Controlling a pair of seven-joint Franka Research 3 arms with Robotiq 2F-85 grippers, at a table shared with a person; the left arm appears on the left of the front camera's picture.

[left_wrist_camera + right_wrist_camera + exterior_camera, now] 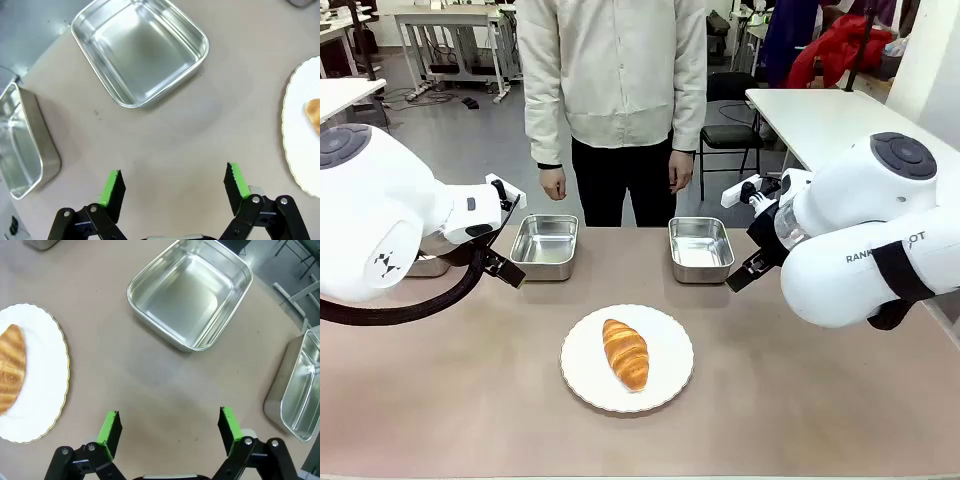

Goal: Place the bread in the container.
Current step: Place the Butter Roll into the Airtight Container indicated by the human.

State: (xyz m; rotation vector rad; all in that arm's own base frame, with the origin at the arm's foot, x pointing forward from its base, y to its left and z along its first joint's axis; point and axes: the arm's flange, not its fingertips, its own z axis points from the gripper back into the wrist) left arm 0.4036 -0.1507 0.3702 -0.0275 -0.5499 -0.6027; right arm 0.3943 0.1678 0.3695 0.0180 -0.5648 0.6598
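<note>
The bread (625, 353), a golden-brown croissant, lies on a round white plate (585, 365) at the table's near middle. Two empty steel containers stand beyond it, one at the left (545, 245) and one at the right (700, 248). My left gripper (174, 175) hovers open over bare table, with a container (140, 50) ahead of it and the bread's tip (314, 112) at the right edge. My right gripper (169, 415) is open too, above the table short of a container (190, 292), with the bread (11, 367) at the left edge. Neither gripper holds anything.
A further steel pan (20, 140) sits at the table's left end behind my left arm, and another (300, 385) at the right end. A person (610, 80) stands at the far edge with both hands hanging down. Bare tabletop surrounds the plate.
</note>
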